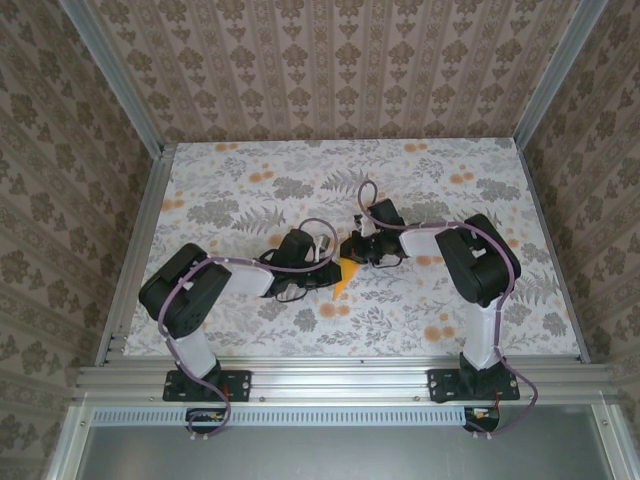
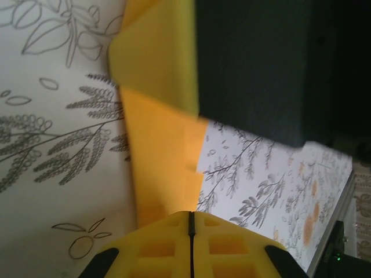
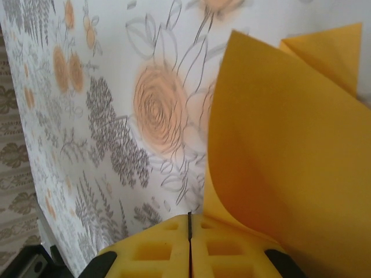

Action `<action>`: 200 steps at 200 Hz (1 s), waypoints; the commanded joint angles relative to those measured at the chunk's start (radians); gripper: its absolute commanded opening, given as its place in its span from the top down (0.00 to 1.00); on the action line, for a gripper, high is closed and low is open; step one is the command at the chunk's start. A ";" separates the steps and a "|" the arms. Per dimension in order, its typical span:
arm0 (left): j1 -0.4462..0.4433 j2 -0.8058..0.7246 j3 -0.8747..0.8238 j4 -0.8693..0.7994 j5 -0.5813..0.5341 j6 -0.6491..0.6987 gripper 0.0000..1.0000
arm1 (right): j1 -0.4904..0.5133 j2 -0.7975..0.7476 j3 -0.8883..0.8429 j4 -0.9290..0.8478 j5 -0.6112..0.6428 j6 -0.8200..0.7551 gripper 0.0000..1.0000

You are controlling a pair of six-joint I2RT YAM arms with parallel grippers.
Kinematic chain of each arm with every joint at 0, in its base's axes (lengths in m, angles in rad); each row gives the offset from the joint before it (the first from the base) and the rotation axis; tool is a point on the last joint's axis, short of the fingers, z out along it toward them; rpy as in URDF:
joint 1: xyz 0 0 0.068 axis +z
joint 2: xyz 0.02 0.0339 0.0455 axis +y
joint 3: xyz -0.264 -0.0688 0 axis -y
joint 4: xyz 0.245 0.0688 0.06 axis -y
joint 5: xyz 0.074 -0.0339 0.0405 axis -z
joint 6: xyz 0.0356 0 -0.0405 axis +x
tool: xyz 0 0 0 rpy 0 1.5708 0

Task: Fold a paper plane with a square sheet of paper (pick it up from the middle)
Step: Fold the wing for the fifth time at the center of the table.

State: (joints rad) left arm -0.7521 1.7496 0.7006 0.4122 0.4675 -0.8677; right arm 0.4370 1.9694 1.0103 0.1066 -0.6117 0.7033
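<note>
The square sheet of paper [image 1: 345, 278] is bright orange, partly folded, and lies at the middle of the table between both grippers. In the left wrist view the paper [image 2: 162, 156] stretches away from my left gripper [image 2: 191, 217], whose yellow fingers are shut with their tips at its near end. No paper shows in the seam. My right gripper [image 3: 189, 219] is also shut, and the paper [image 3: 278, 150] curls up just right of its fingers. From above, the left gripper [image 1: 328, 263] and right gripper [image 1: 354, 249] nearly touch. No finished paper plane is in view.
The table wears a floral cloth [image 1: 250, 190] with small orange flower prints. Patterned walls close it in at the back and sides. Aluminium rails run along the left edge [image 1: 135, 260] and the front edge [image 1: 340, 372]. The right arm's dark body [image 2: 255, 69] hangs over the paper's far end.
</note>
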 commanded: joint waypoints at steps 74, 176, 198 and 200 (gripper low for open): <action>-0.019 0.069 -0.016 -0.040 -0.053 -0.003 0.98 | 0.013 -0.044 0.002 -0.027 -0.016 0.025 0.91; -0.038 0.073 -0.035 -0.101 -0.073 0.042 1.00 | 0.047 -0.167 0.070 -0.188 0.224 -0.001 0.90; -0.038 0.071 -0.037 -0.104 -0.078 0.044 1.00 | 0.069 -0.139 0.071 -0.179 0.219 0.021 0.91; -0.038 0.072 -0.037 -0.103 -0.078 0.045 1.00 | 0.071 -0.135 0.070 -0.179 0.219 0.024 0.91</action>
State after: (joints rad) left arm -0.7780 1.7935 0.6960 0.4309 0.4145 -0.8555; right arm 0.4816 1.7935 1.0653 -0.0189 -0.4183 0.7143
